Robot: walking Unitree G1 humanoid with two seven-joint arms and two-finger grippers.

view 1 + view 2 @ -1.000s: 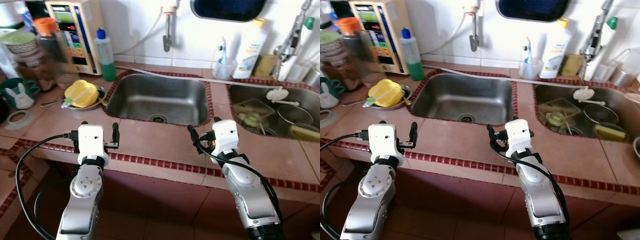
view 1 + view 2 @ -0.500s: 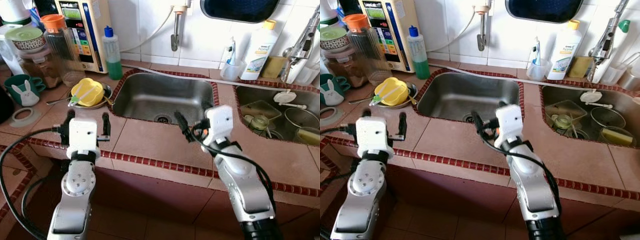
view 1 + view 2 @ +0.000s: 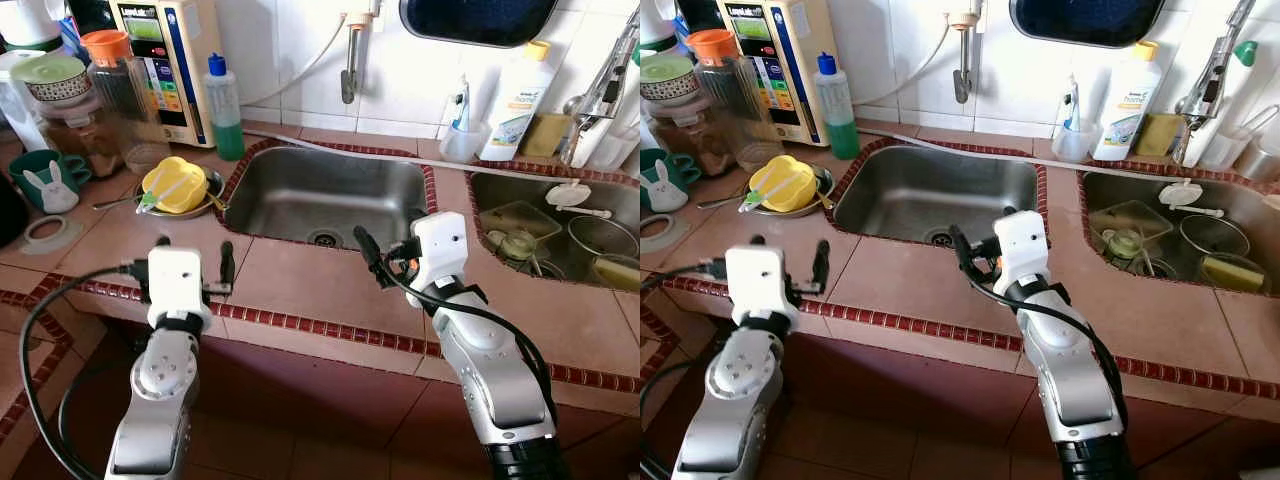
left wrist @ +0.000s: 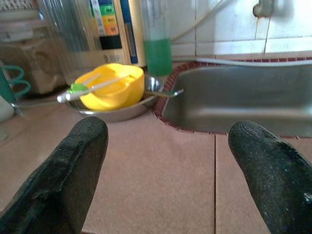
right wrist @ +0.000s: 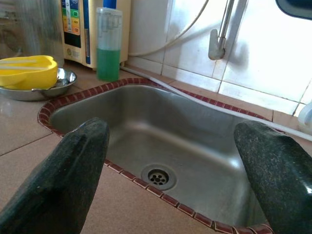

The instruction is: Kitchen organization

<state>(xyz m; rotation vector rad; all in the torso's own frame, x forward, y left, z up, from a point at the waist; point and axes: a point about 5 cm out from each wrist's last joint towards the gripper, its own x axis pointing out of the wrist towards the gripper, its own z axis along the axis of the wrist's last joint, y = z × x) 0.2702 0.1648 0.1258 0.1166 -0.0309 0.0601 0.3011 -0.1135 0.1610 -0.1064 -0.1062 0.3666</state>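
On the counter (image 3: 300, 290) at far left we are seeing a green bunny mug (image 3: 42, 182), jars (image 3: 118, 85) and a green soap bottle (image 3: 226, 108). Just right of the mug a yellow bowl (image 3: 176, 184) is sitting in a steel dish (image 3: 205, 205), close to the sink's (image 3: 330, 195) left rim. Our left gripper (image 3: 193, 262) is hovering over the counter's front edge, fingers (image 4: 73, 161) apart and empty, facing the bowl. Our right gripper (image 3: 392, 250) is hanging at the sink's front rim, fingers (image 5: 73, 170) spread, empty. The right basin (image 3: 560, 225) is holding dishes.
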